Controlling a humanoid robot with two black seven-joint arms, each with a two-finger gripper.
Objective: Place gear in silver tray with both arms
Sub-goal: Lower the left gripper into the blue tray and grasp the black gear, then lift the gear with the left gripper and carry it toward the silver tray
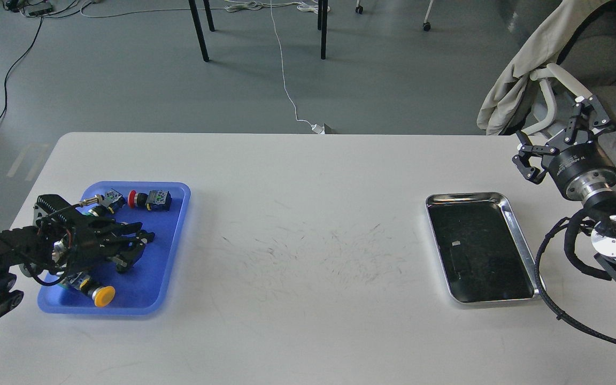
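High head view, forward-down over white table (308,224).

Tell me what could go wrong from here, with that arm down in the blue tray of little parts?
The left gripper sits low in the blue tray, among small parts. It could knock the yellow-capped button or the red-capped one instead of picking one cleanly.

The silver tray lies far across the table, so a loosely held part might drop on the way.

The right gripper, jaws open, waits beyond that tray; a handover between arms could fumble.
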